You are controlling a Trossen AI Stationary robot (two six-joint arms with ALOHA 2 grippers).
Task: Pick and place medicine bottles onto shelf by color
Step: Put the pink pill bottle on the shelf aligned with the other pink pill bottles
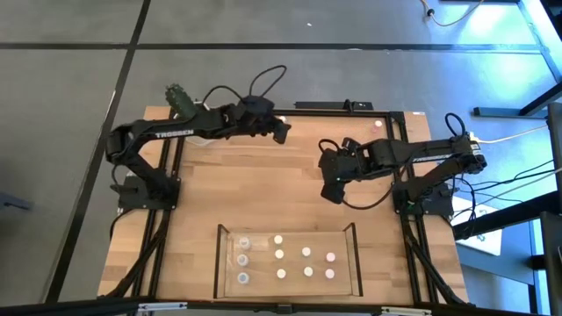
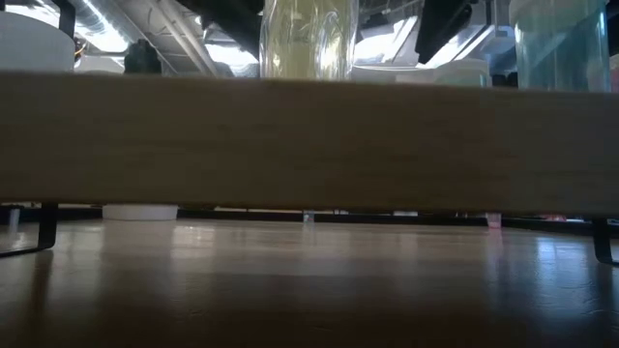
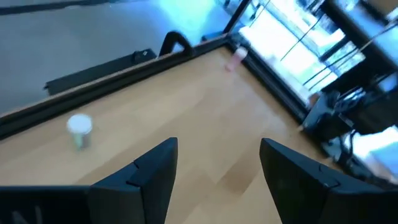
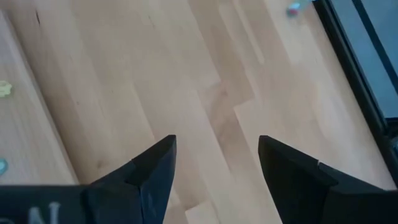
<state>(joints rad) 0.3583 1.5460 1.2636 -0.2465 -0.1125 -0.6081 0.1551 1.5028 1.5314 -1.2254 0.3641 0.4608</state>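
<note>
Medicine bottles [image 1: 279, 255] stand on the shelf [image 1: 354, 254], a raised light-wood board with black metal brackets at its ends that sits at the near middle of the wooden table [image 1: 263, 184]. In the high view about nine small bottles with pale caps show on it: three in a column toward the shelf's left side, the others in loose rows across the middle and right, with one at the right end [image 1: 331, 258] looking faintly pink. They stand apart from one another as far as can be told. Two more bottles remain off the shelf near the table's far edge: a pale-capped one [image 3: 79, 128] standing upright just inside the black frame, and a pinkish one [image 3: 237, 57] by the far right corner [image 1: 378, 125]. The left gripper [image 1: 281, 132] hovers over the far part of the table, its two dark fingers [image 3: 155, 171] spread apart with nothing between them but bare wood. The right gripper [image 1: 332, 189] hangs above the table's right middle, well apart from the shelf, its fingers [image 4: 152, 171] likewise parted and holding nothing. The low view shows mostly the shelf's wooden edge [image 2: 309, 145] across the picture.
</note>
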